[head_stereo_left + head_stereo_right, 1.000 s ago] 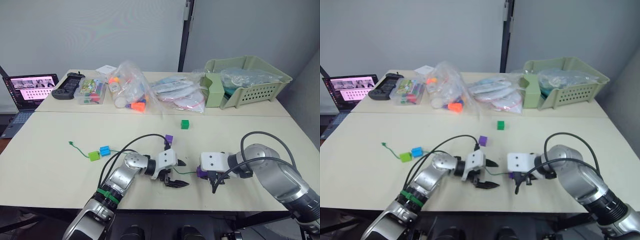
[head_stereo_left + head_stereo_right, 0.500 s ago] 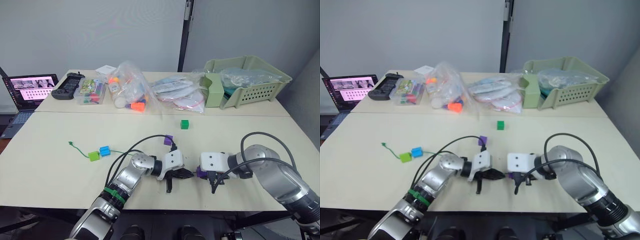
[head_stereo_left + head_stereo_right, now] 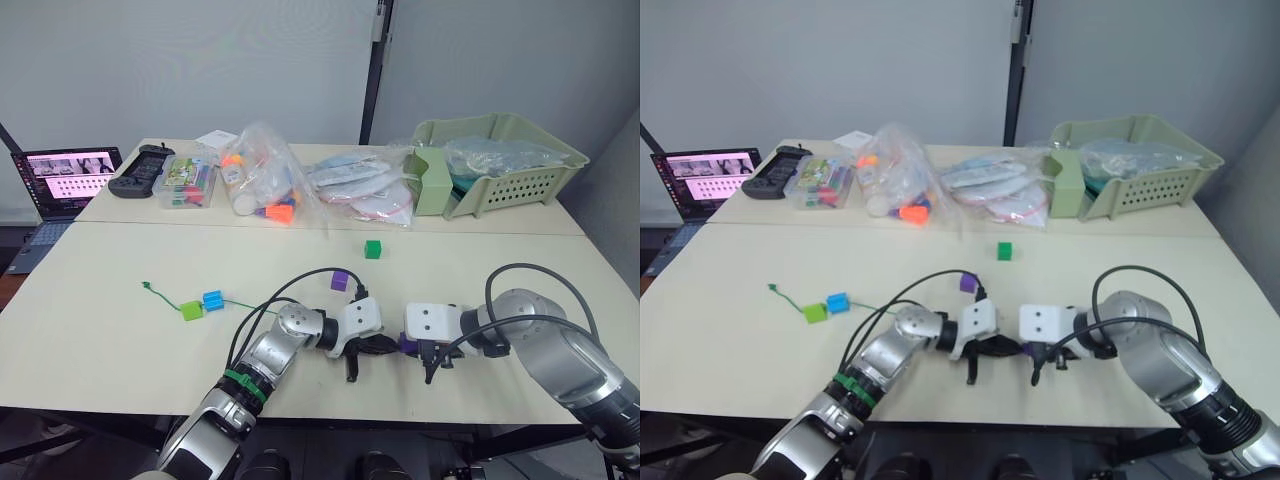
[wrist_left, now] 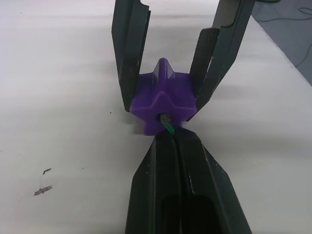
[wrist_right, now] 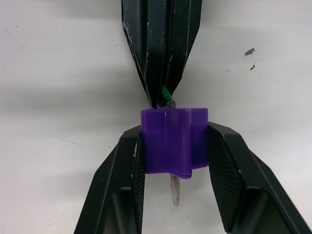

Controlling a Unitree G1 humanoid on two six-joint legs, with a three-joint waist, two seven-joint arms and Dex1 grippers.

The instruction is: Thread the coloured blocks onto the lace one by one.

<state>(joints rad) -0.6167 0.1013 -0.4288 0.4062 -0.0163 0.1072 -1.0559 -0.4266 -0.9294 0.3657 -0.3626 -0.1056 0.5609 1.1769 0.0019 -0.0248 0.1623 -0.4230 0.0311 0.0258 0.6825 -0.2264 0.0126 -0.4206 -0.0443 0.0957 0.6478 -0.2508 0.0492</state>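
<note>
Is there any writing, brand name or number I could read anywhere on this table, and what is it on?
Laptop: its screen shows rows of text, too small to read.
Clear box of coloured items: label too blurred to read.
White card: nothing legible.
No other readable text.

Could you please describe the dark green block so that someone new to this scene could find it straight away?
Start at the pale green basket at the table's far right, then come toward the robot past the clear bags. The dark green block sits alone on the bare tabletop just in front of those bags. Unlike the lime green block and blue block, it is not on the lace.
</note>
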